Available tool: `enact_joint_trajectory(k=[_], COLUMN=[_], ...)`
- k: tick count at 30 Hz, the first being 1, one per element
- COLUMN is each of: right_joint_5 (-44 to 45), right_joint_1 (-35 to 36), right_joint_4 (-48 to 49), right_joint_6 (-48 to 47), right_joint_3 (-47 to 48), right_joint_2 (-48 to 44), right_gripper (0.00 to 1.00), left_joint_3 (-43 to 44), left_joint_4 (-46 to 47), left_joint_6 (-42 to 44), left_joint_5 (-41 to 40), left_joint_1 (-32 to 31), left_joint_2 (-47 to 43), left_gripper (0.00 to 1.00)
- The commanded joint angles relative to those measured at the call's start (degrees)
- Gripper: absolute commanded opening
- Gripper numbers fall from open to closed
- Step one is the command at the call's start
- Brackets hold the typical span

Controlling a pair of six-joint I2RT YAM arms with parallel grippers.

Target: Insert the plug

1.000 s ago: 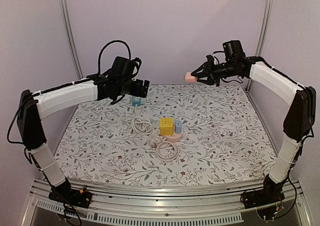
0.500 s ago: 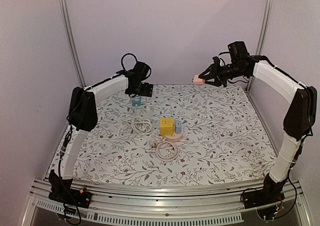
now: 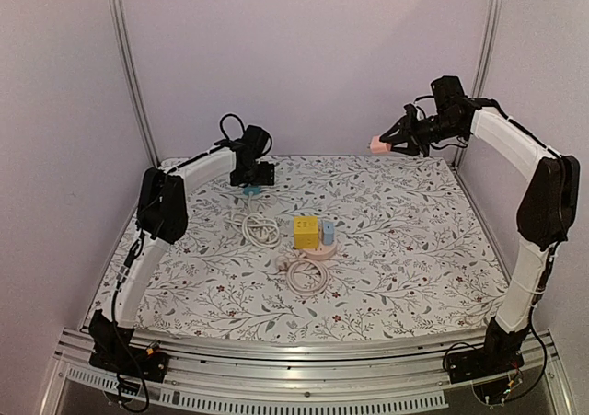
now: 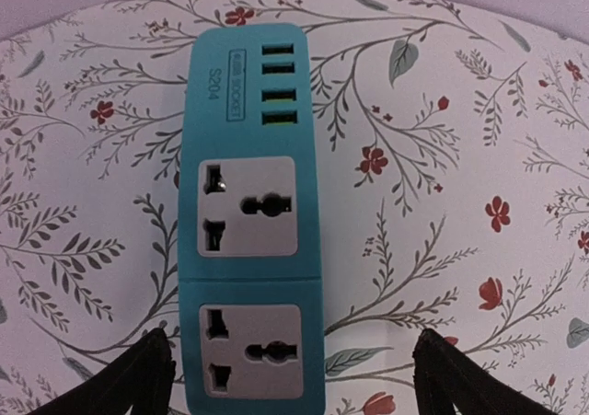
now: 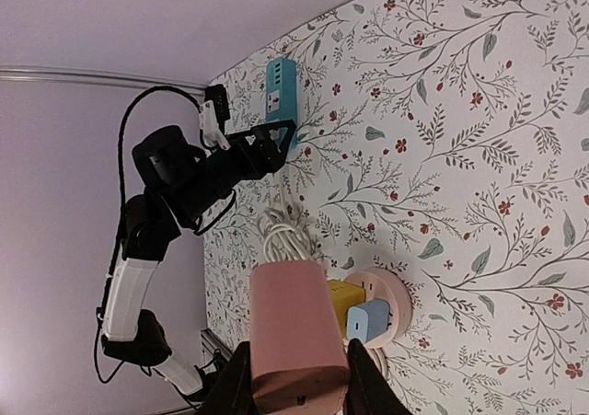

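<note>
A teal power strip [image 4: 250, 240] with two grey sockets and a row of USB slots lies flat at the back of the table [image 3: 250, 191]. My left gripper [image 4: 290, 341] hovers over its near end. It is open, with the black fingers [image 4: 138, 378] wide on either side and not touching the strip. My right gripper [image 3: 388, 143] is raised at the back right, shut on a pink plug block [image 3: 377, 144]. In the right wrist view the pink plug [image 5: 294, 332] fills the space between the fingers, and the teal strip [image 5: 280, 88] lies far off under the left gripper.
A round pink socket base [image 3: 322, 248] near the table's middle carries a yellow cube adapter [image 3: 306, 230] and a small blue plug [image 3: 329, 232]. White cable coils lie at the back left [image 3: 260, 226] and in front [image 3: 304, 276]. Frame posts stand at the back corners.
My left arm has swung back and reached down over the teal strip. My right gripper has drifted right with the pink plug still in it.
</note>
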Motion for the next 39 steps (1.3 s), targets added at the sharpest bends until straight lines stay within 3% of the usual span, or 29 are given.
enact_joint_trajectory(k=[1, 8, 15, 17, 29, 39], right_joint_5=[-0.84, -0.75, -0.54, -0.21, 4.59, 11.04], right_joint_1=[-0.54, -0.91, -0.90, -0.91, 0.21, 9.75], right_joint_4=[-2.34, -2.85, -3.07, -3.08, -3.39, 0.23], right_joint_6=[-1.95, -1.57, -0.88, -0.73, -0.77, 4.50], right_joint_3=[2.97, 3.38, 3.42, 3.56, 0.94, -6.03], right_joint_2=[1.63, 1.41, 0.57, 0.12, -4.19, -8.54], right_gripper=[0.00, 0.00, 0.00, 0.00, 0.00, 0.00], left_joint_3=[1.42, 1.52, 0.55, -2.37, -44.05, -75.46], left_joint_4=[-0.07, -0.73, -1.98, -1.47, 7.61, 13.07], left_joint_6=[-2.70, -1.69, -0.19, 0.88, 5.70, -5.34], left_joint_5=[2.06, 1.96, 2.20, 3.08, 9.46, 11.36], left_joint_1=[0.95, 0.97, 1.12, 0.89, -0.02, -8.23], left_joint_2=[2.85, 3.96, 2.43, -0.47, -33.50, -55.62], left_gripper=[0.88, 0.74, 0.40, 0.35, 0.30, 0.30])
